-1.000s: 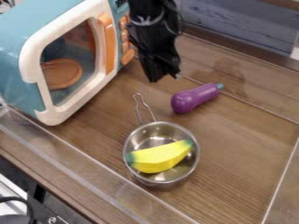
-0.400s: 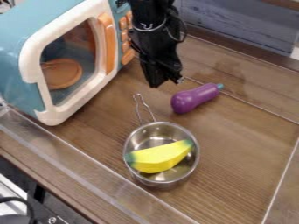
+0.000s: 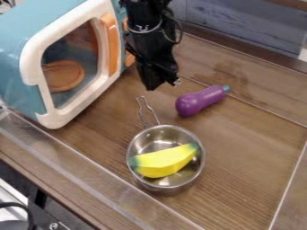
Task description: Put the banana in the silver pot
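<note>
The yellow banana (image 3: 164,161) lies inside the silver pot (image 3: 146,144), which stands near the front of the wooden table with its wire handle (image 3: 144,109) pointing toward the back. My black gripper (image 3: 156,83) hangs above the table just behind the handle, pointing down. Its fingers are shut and hold nothing. It is apart from the pot and the banana.
A teal-and-cream toy microwave (image 3: 60,54) with its door closed stands at the left, close beside the gripper. A purple toy eggplant (image 3: 200,100) lies to the right of the gripper. Clear plastic walls (image 3: 72,171) border the table's front and right.
The gripper has shifted slightly to the left, toward the microwave, and a little lower. The banana, pot and eggplant have not moved.
</note>
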`<state>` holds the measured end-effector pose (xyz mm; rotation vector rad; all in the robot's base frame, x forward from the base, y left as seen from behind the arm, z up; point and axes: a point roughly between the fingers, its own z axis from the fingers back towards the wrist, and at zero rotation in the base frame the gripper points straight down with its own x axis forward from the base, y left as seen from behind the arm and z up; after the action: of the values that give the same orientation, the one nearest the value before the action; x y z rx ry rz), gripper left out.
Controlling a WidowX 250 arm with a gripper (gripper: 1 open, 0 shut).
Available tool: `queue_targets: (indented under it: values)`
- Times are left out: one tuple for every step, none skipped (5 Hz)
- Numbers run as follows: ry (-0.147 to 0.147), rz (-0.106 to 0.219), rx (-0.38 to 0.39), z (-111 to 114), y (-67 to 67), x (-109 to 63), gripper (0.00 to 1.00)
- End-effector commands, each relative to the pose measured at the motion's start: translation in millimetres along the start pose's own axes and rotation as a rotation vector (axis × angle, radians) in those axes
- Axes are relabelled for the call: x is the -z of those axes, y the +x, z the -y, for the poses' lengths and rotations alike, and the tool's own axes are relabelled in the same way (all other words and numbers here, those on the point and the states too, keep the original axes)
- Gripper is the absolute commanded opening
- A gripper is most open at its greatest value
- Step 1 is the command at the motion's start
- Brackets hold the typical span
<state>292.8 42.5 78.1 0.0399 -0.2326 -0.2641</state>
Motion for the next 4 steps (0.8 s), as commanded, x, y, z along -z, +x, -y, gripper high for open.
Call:
queue_targets:
  values:
    - [0.007,0.025,0.023,5.0,6.0,-0.1,0.00]
    - [0.014,0.018,-0.018,4.2,6.2,2.8,0.00]
    - [0.020,0.011,-0.054,3.8,6.5,6.2,0.00]
    - [0.016,0.014,-0.060,5.5,1.3,3.7,0.00]
